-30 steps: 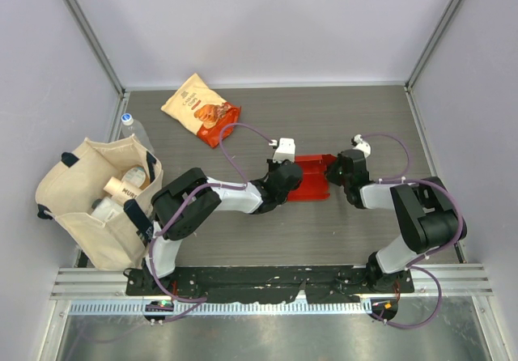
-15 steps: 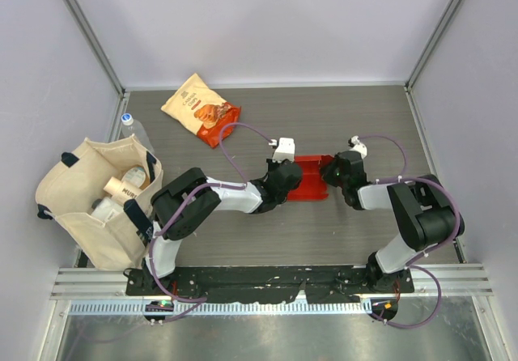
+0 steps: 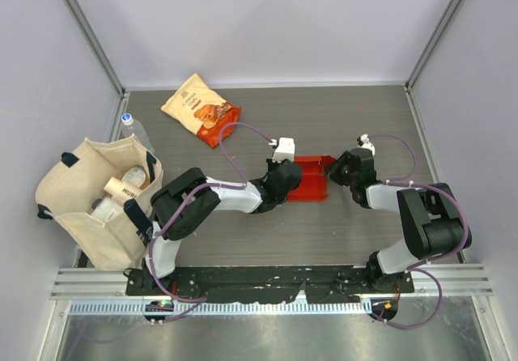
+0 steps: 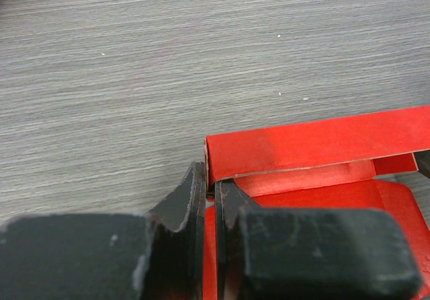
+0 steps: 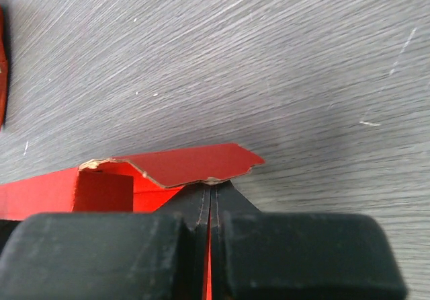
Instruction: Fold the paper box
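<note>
The paper box, bright red thin cardboard, lies partly folded on the grey table between my two grippers. My left gripper is at its left side. In the left wrist view that gripper is shut on a thin upright wall of the box, with a raised red side panel just beyond the tips. My right gripper is at the box's right end. In the right wrist view it is shut on nothing, its tips against the edge of a bent, frayed flap of the paper box.
An orange-and-cream snack bag lies at the back left. A cream tote bag holding several items stands at the left edge, with a clear bottle behind it. Metal frame posts and grey walls bound the table.
The right gripper pushed left against the box's right end, then drew back to the right with its jaws shut and empty. The left arm has not moved.
</note>
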Controlling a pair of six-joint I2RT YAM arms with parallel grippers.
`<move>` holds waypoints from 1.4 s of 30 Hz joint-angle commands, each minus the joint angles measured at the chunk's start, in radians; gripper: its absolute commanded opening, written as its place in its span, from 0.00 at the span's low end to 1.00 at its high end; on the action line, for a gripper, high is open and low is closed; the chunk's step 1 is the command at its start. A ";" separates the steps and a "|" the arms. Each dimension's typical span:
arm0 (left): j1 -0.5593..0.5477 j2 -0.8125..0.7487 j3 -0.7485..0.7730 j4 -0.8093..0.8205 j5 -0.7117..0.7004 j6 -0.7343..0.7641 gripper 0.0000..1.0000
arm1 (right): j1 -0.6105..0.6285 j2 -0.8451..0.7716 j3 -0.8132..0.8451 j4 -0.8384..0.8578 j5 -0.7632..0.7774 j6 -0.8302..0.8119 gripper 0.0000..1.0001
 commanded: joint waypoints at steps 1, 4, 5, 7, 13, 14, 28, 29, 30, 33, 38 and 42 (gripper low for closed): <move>-0.001 -0.013 -0.005 -0.069 0.008 -0.004 0.00 | 0.010 -0.016 0.020 0.030 -0.055 0.015 0.01; -0.001 -0.013 -0.005 -0.069 0.012 -0.004 0.00 | 0.019 0.004 0.020 0.050 -0.069 0.025 0.01; -0.002 -0.013 -0.005 -0.069 0.012 -0.003 0.00 | 0.028 0.007 0.020 0.057 -0.064 0.025 0.01; -0.001 -0.015 -0.005 -0.071 0.012 -0.003 0.00 | 0.037 0.013 0.030 0.056 -0.060 0.025 0.01; -0.001 -0.020 -0.008 -0.068 0.012 -0.007 0.00 | 0.049 0.090 0.056 0.065 -0.051 0.050 0.01; -0.002 -0.020 -0.008 -0.069 0.012 -0.009 0.00 | 0.049 0.107 0.060 0.053 -0.046 0.057 0.01; 0.015 -0.030 -0.025 -0.074 0.018 -0.001 0.00 | 0.034 -0.091 0.253 -0.593 0.026 -0.183 0.06; 0.021 -0.030 -0.020 -0.080 0.037 0.002 0.00 | 0.031 -0.090 0.275 -0.704 0.017 -0.205 0.07; 0.022 -0.029 -0.017 -0.091 0.046 0.005 0.00 | 0.031 -0.090 0.324 -0.769 0.019 -0.231 0.09; 0.027 -0.029 -0.002 -0.106 0.054 0.023 0.00 | 0.034 -0.118 0.376 -0.916 0.055 -0.309 0.17; 0.032 -0.027 -0.002 -0.089 0.080 0.068 0.00 | 0.033 -0.165 0.401 -0.918 0.162 -0.427 0.46; 0.035 -0.029 -0.003 -0.080 0.083 0.109 0.00 | 0.033 -0.119 0.424 -0.875 0.158 -0.464 0.48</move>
